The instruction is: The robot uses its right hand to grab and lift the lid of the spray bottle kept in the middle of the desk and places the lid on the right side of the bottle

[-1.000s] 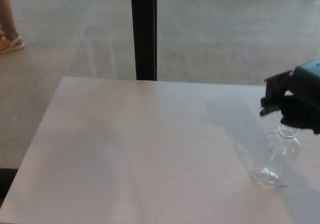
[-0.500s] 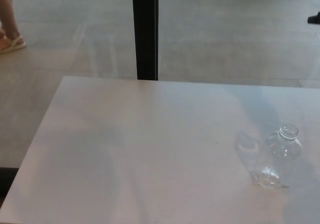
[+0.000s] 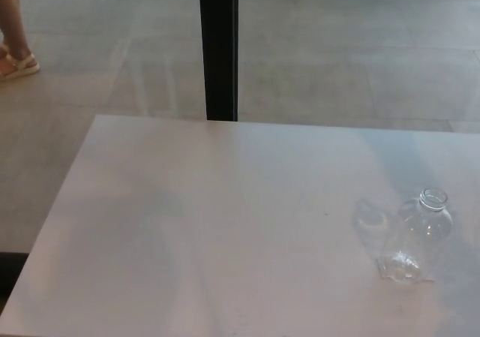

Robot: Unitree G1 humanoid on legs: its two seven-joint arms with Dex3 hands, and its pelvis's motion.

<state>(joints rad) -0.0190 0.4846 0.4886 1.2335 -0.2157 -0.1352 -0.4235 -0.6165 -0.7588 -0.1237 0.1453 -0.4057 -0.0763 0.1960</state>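
bottle (image 3: 417,237) upright, uncapped, worktop (image 3: 187,224) right | both hands out of view, state unseen | person's foot (image 3: 16,65) top left

Pale floor (image 3: 337,44) — black post (image 3: 218,48)

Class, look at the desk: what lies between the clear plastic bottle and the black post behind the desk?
Nothing: in the head view only bare white desk lies between the clear plastic bottle and the black post.
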